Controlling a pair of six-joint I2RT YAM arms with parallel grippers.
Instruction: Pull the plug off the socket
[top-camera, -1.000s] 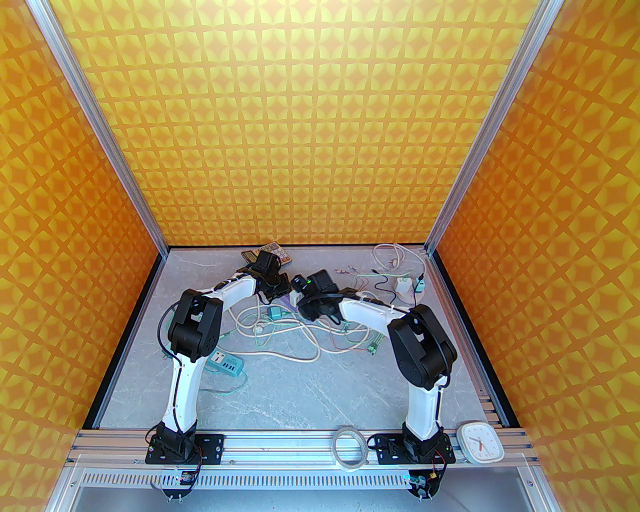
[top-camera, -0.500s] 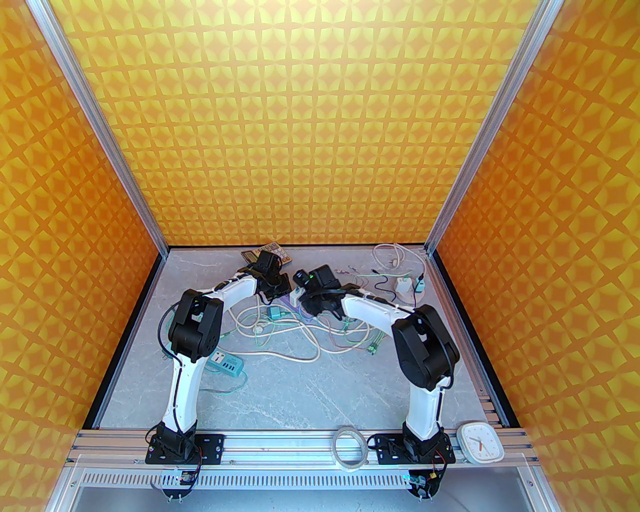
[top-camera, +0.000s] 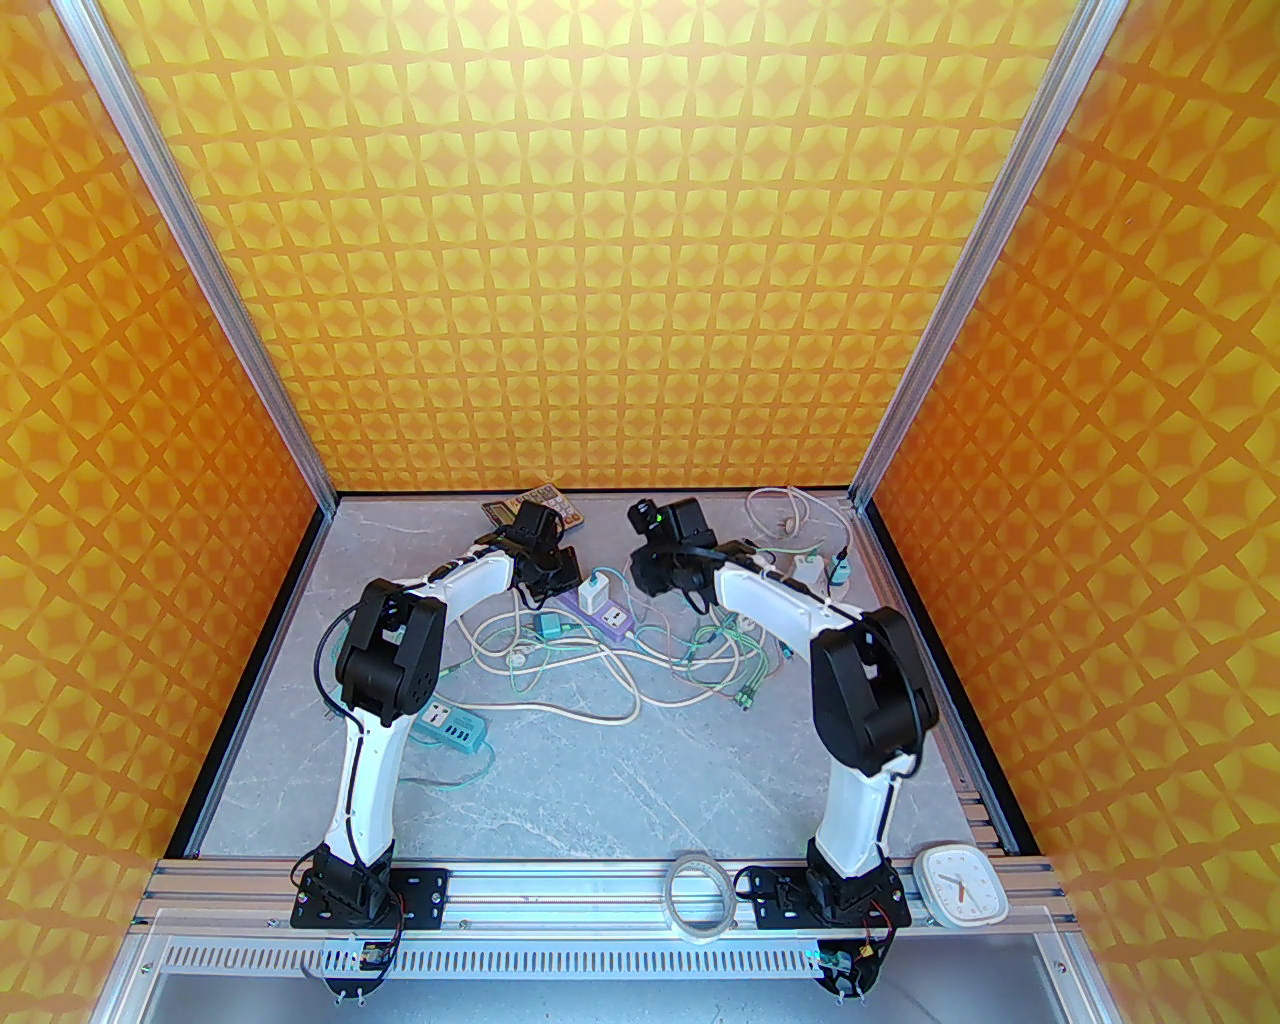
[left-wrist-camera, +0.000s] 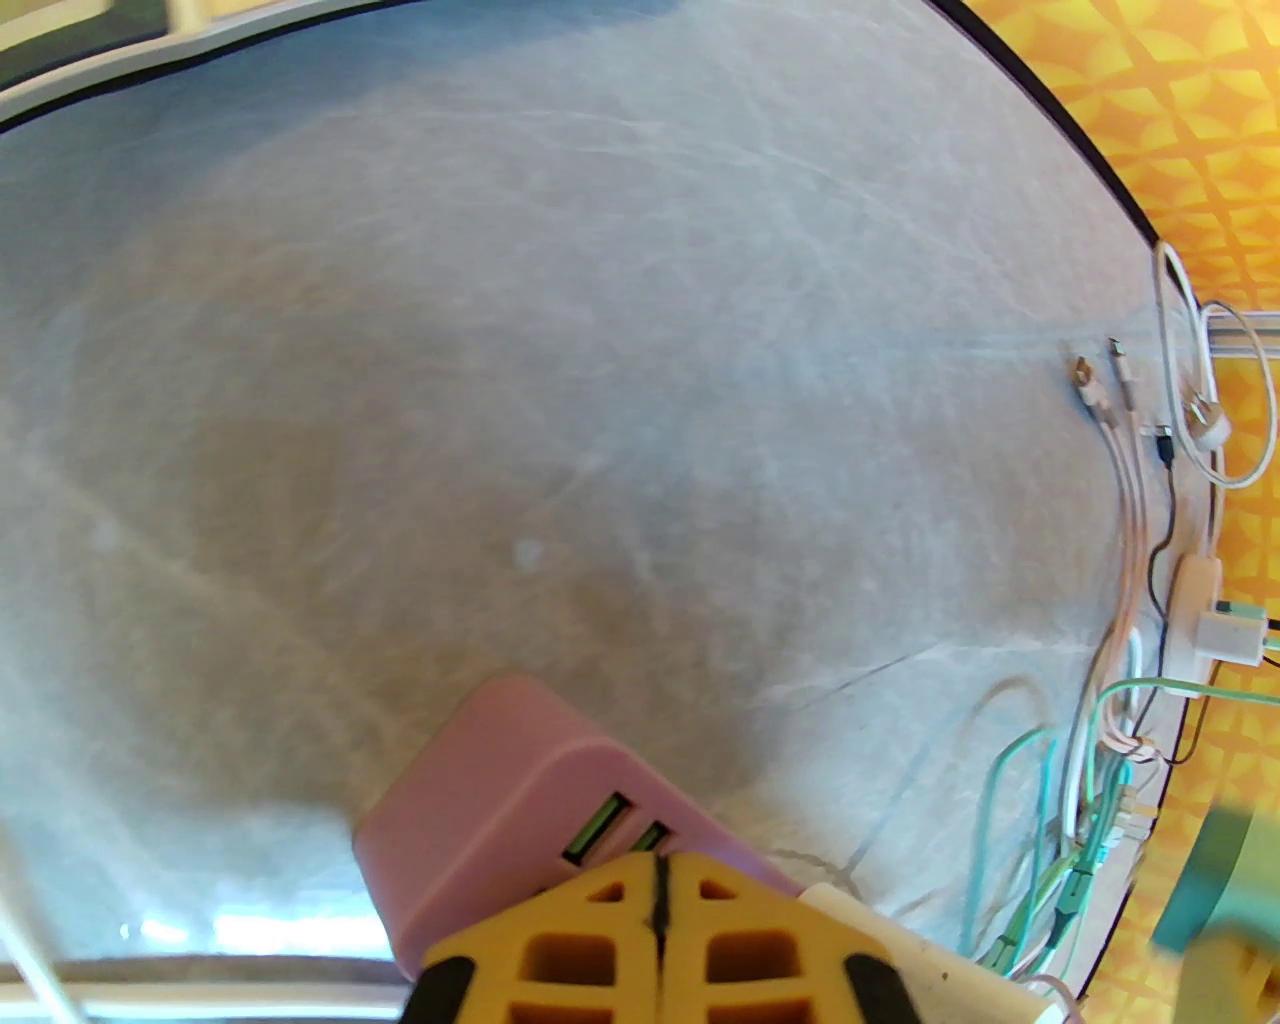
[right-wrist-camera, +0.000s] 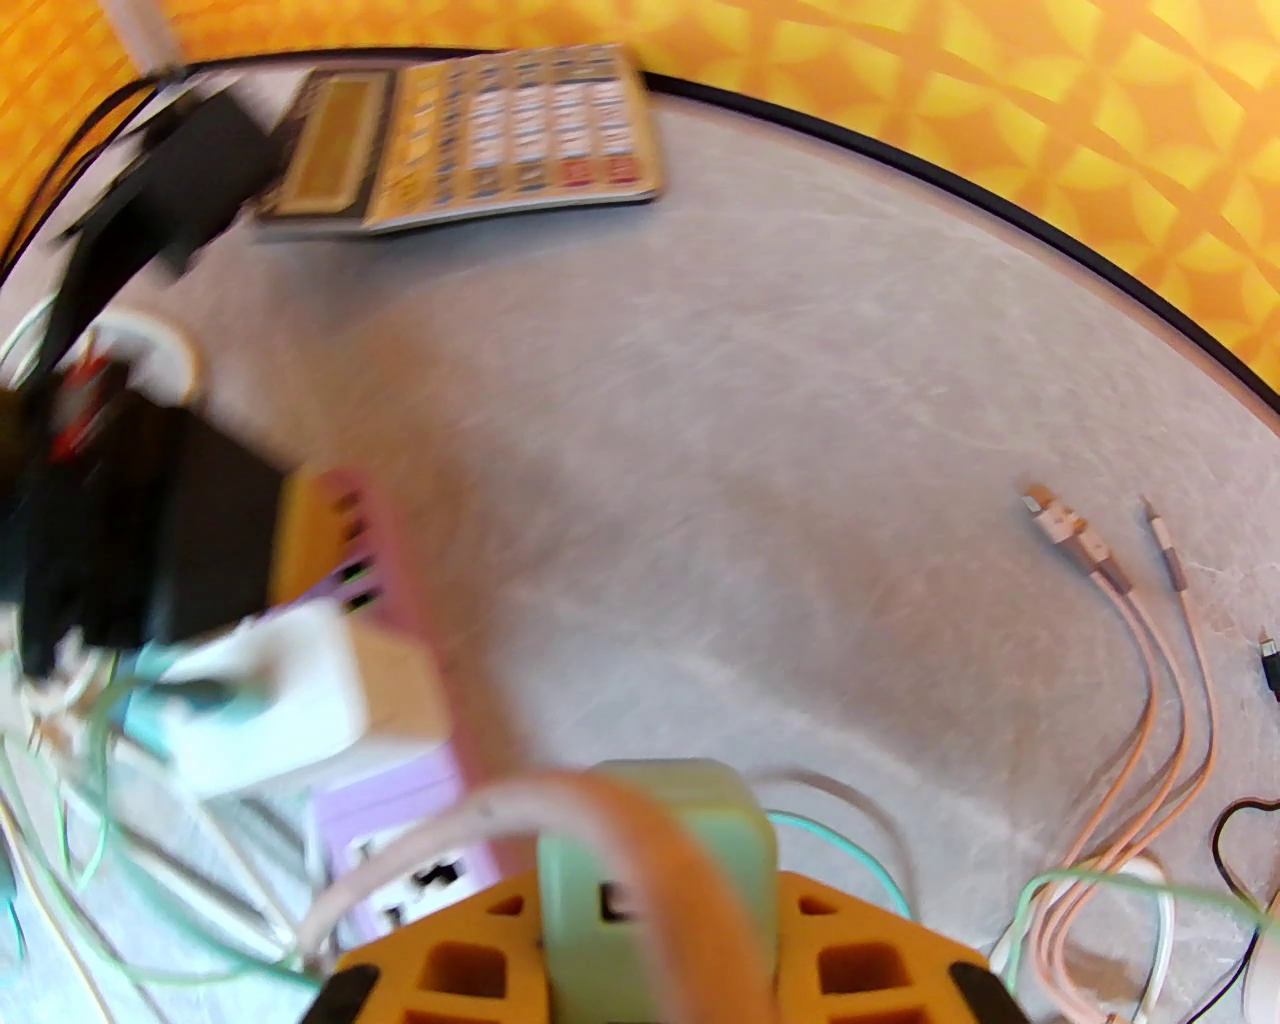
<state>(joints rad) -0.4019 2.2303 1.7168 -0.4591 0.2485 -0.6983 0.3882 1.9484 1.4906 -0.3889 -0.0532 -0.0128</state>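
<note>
The socket is a purple power strip (top-camera: 612, 617) lying among cables at the back middle of the table, with a white charger (top-camera: 597, 592) still plugged into it. My left gripper (top-camera: 560, 578) is shut and its fingertips (left-wrist-camera: 610, 890) press down on the strip's pink-looking end (left-wrist-camera: 510, 790). To the right of the strip, my right gripper (top-camera: 652, 580) is shut on a pale green plug (right-wrist-camera: 655, 840) with a peach cable, and holds it apart from the strip (right-wrist-camera: 400, 860). The white charger (right-wrist-camera: 290, 690) shows blurred to the plug's left.
A calculator (top-camera: 535, 505) lies at the back edge behind the left gripper. Tangled cables (top-camera: 600, 670) spread in front of the strip. A teal power strip (top-camera: 455, 728) sits beside the left arm, a white hub (top-camera: 805, 572) at back right, a tape roll (top-camera: 700, 893) and clock (top-camera: 962, 883) on the front rail.
My right arm has swung right and back, away from the purple strip, carrying the green plug. The strip and white charger are now uncovered. The left arm has stayed put.
</note>
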